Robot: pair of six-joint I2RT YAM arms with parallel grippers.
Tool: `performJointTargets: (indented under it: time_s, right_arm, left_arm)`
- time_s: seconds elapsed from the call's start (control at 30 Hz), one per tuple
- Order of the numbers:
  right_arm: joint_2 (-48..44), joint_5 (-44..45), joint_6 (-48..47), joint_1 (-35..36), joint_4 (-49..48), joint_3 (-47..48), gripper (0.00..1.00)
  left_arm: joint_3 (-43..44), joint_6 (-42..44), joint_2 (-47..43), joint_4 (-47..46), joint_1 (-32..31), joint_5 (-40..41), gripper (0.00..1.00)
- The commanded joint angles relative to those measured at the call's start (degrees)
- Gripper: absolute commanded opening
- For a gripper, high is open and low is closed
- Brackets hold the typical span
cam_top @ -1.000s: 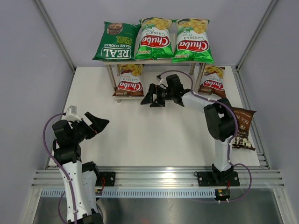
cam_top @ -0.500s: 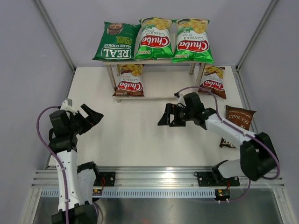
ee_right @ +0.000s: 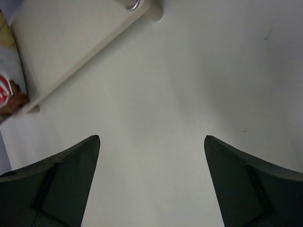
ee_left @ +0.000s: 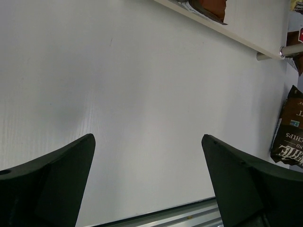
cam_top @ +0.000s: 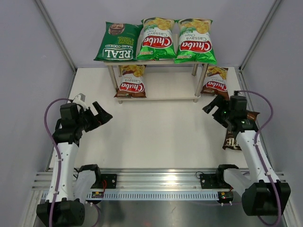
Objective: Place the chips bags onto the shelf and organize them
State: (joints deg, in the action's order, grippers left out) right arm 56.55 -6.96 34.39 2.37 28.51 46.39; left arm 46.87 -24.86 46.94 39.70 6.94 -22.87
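Shelf: I read the shelf as a two-tier rack with pale wood-grain boards on silver legs. It is my landmark for every place below.
Top board, left: a dark green REAL bag lies flat, with white lettering that reads upside down from my overhead view. It overhangs the shelf's left end.
Top board, middle and right: the first bright green Chuba bag and the second bright green Chuba bag lie side by side, touching. Each has a red logo and yellow chips printed at the far end.
Lower board, left end: one brown-red Chuba bag sits here, its far half hidden under the top board.
Right of the shelf: a second brown-red Chuba bag sits just outside the right front leg. I cannot tell whether it touches the lower board.
Front-right of the shelf: the dark brown bag lies on the table, glossy with pale lettering. The right arm covers part of it.
Left gripper: the left gripper hangs well in front of the shelf's left end. Its jaws stand wide apart, with bare table between them in the wrist view.
Right gripper: the right gripper is near the shelf's right front leg, close to the second brown-red bag. Its jaws are spread and hold nothing.
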Motion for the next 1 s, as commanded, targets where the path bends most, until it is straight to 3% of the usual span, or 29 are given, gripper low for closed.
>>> performJointTargets:
  time_s: [0.0,0.17,0.33,0.47,0.7,0.83,0.97]
  right_arm:
    - [-2.6,-0.4,2.7,-8.8,-0.4,0.4,1.00]
    - [5.1,-6.1,3.6,-21.8,-4.6,4.1,0.99]
    - [10.1,-0.6,2.1,-24.1,-6.5,8.4,0.99]
    - [15.2,-10.4,-0.4,-27.7,-11.3,9.3,1.00]
    - [24.3,-24.5,0.1,-30.1,-31.7,8.7,0.96]
    - [35.1,-31.4,-1.4,-30.1,-33.5,18.8,0.95]
    - [44.0,-29.9,-7.3,-30.1,-26.5,26.9,0.94]
  left_arm:
    - [0.0,1.2,-3.2,-2.1,-0.7,1.9,0.99]
    - [-0.7,1.3,-6.2,-1.9,-3.9,2.9,0.99]
    - [-0.9,1.6,-7.6,-1.8,-8.3,3.0,0.99]
    - [-1.3,1.6,-8.7,-2.2,-11.0,2.4,0.99]
    - [-1.7,2.4,-9.4,-3.1,-18.8,-1.0,0.99]
    - [-1.7,2.8,-10.1,-3.1,-21.6,-0.9,0.99]
    - [-1.8,3.0,-10.5,-3.2,-22.4,-0.8,0.99]
